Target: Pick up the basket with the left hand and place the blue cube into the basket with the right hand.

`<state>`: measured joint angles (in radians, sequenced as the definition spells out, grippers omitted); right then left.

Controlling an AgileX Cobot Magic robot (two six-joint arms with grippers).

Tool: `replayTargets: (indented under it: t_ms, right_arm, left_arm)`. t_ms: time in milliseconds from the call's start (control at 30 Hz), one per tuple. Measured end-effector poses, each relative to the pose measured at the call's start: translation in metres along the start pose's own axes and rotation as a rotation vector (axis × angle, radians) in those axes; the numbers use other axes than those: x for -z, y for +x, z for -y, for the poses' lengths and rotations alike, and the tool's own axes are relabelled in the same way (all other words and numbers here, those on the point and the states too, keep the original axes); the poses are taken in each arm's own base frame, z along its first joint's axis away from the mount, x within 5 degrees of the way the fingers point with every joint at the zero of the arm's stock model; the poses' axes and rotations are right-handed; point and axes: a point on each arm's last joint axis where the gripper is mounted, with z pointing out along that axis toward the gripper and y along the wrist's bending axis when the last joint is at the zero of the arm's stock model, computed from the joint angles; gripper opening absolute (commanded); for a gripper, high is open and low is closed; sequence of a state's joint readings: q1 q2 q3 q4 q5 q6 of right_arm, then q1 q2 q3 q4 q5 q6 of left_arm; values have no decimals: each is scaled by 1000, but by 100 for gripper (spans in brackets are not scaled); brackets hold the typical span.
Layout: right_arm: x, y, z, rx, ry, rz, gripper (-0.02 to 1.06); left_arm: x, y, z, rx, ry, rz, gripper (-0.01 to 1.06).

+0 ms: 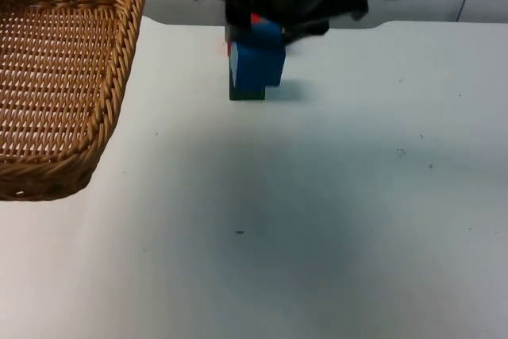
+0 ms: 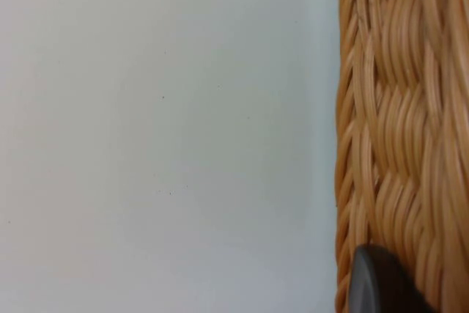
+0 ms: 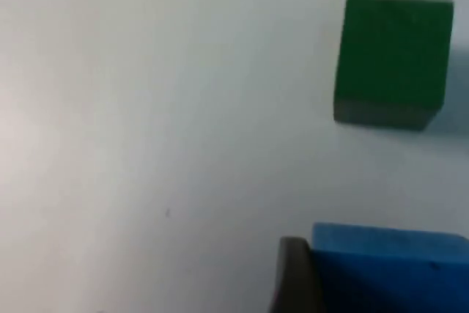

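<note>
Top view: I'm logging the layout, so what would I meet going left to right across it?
Wicker basket → blue cube, lifted in the right gripper over the green cube → bare white table.

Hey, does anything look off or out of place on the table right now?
Nothing stands out. The basket looks intact, the blue cube sits in the right gripper, and the green cube rests squarely on the table.
</note>
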<state>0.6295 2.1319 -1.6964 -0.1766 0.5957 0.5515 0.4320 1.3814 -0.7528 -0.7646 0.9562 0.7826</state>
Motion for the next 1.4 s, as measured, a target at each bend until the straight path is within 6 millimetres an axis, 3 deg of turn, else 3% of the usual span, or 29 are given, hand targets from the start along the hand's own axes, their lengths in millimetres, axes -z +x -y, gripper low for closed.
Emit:
replayTargets:
  t_ms: [167, 267, 433, 533, 867, 933, 1400]
  right_arm:
    - [75, -32, -6, 67, -66, 172, 0]
    - [105, -41, -9, 100, -94, 245, 0]
    - [134, -40, -32, 196, -153, 315, 0]
    - [139, -33, -51, 244, -195, 329, 0]
    - [124, -14, -98, 283, -339, 378, 0]
    - [106, -7, -109, 269, -367, 359, 0]
    - [35, -13, -149, 276, -363, 196, 0]
  left_arm:
    - [0, 0, -1, 1, -2, 1, 0]
    - [-4, -2, -3, 17, 3, 3, 0]
    - [-20, -5, -13, 48, 40, -14, 0]
    - [-31, -7, -19, 70, 61, -26, 0]
    - [-43, -8, -29, 100, 47, -28, 0]
    - [-43, -9, -29, 99, 41, -21, 0]
    - [-52, -10, -17, 39, 27, -37, 0]
